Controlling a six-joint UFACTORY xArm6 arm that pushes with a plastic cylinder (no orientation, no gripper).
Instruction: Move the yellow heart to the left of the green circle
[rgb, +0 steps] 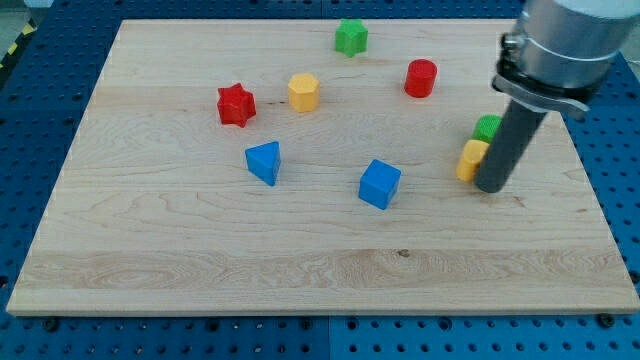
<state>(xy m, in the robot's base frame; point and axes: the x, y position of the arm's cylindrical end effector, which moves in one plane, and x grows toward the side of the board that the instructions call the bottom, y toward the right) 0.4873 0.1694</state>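
Right now, in the one camera view, you see my tip (492, 187) on the board's (200, 250) right side, touching the right flank of the yellow heart (472, 159). There are no fingers here to open or close: the rod grips nothing and can only shove. Just above the heart, partly hidden behind the rod, sits the green circle (487, 126), so the heart lies below and slightly left of it. You would judge that the tip stands on the heart's right because a leftward push suits the task. The blue cube (379, 184) lies well apart.
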